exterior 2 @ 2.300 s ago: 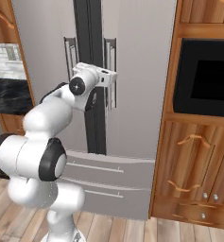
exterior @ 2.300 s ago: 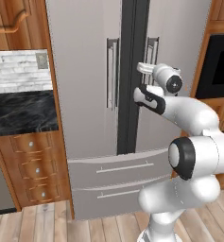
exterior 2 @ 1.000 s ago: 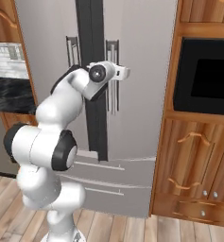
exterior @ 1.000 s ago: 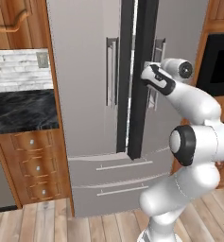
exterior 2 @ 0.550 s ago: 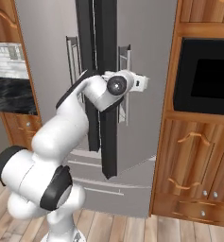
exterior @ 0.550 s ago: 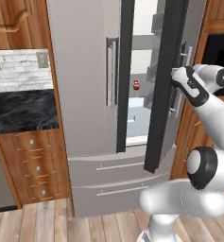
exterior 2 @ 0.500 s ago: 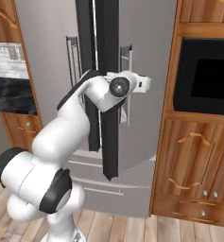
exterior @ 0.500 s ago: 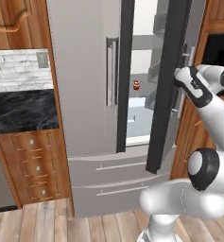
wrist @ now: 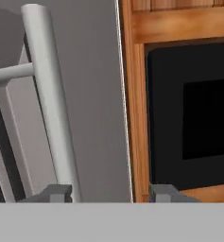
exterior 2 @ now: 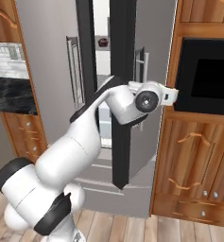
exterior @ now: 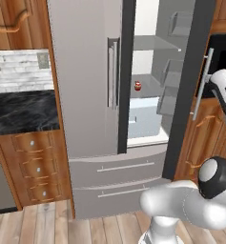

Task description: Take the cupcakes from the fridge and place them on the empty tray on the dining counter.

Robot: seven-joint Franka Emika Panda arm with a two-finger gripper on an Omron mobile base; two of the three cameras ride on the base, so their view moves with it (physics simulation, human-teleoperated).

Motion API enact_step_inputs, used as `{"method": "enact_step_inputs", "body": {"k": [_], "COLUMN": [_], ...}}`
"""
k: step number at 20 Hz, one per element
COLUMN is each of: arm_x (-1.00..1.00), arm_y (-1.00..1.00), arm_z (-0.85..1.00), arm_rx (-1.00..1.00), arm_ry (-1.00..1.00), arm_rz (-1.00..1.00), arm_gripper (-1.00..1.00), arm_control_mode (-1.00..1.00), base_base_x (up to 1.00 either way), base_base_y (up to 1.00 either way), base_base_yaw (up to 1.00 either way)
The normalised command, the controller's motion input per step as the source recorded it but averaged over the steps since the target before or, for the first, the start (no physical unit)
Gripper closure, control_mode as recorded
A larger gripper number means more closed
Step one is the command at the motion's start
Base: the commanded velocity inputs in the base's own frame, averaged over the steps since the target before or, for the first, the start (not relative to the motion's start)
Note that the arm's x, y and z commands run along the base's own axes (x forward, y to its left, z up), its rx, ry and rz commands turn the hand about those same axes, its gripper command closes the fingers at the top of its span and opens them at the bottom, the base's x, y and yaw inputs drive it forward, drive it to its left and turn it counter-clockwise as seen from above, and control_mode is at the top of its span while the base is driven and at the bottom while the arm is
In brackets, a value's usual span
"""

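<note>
The fridge [exterior: 86, 95] has its right door [exterior: 190, 71] swung wide, showing the white interior. A pale cupcake with a red top [exterior: 138, 86] sits on a middle shelf. A dark chocolate cupcake [exterior 2: 103, 42] rests on a higher shelf. My gripper [exterior 2: 172, 94] hovers by the outer face of the open door [exterior 2: 125, 71]. In the hand view the gripper [wrist: 108, 194] is open with nothing between its fingers, and the door's bar handle [wrist: 47, 104] stands just beside the left fingertip [wrist: 56, 193]. The tray and the dining counter are out of view.
A black built-in oven [exterior 2: 205, 78] in a wooden cabinet [exterior 2: 193, 151] stands right behind the open door. A black-topped counter with wooden drawers [exterior: 19, 112] adjoins the fridge on the left. Two lower fridge drawers [exterior: 119, 167] are closed.
The right fridge door has swung from nearly closed to wide open, pulled by my hand. The jaws have since parted and let go of the handle.
</note>
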Motion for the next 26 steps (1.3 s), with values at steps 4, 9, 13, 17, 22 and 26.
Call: {"method": "enact_step_inputs", "body": {"k": [4,9,13,17,22,26], "arm_x": [-0.97,-0.67,-0.79,-0.69,-0.21,0.26], "arm_y": [0.02,0.86,0.96,1.0,1.0,0.94], "arm_z": [0.36,0.48,0.26,0.19,0.07,0.0], "arm_rx": [-0.02,-0.26,-0.44,-0.48,-0.51,-0.43], "arm_ry": [-0.05,0.05,0.19,0.18,0.19,0.44], "arm_rz": [-0.35,-0.16,-0.17,-0.19,-0.16,-0.11], "arm_gripper": [-1.0,-1.0,-1.0,-1.0,-1.0,-1.0], "arm_control_mode": [-1.0,-1.0,-1.0,-1.0,-1.0,-1.0], "base_base_x": [0.0,0.0,0.0,0.0,0.0,0.0], "base_base_y": [0.0,0.0,0.0,0.0,0.0,0.0], "base_base_yaw": [0.0,0.0,0.0,0.0,0.0,0.0]}}
